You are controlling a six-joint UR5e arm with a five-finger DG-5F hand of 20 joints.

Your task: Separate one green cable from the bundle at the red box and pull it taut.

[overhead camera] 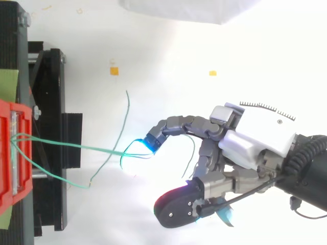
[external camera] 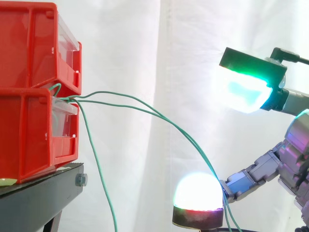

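Green cable [external camera: 190, 140] strands sag from the red box [external camera: 29, 135] at the surface [external camera: 43, 188] edge to the hand [overhead camera: 255, 143] — open, pads [external camera: 246, 89] spread, nothing pinched. Risk: two strands run together — closing now may catch both, or neither.

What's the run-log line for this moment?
hand: open | fingers: one tip at green cables, no pinch | cables: sagging, not taut | red bins: stacked on black stand

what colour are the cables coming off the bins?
Green: thin cables trailing from the red bins. Shows best in the side view.
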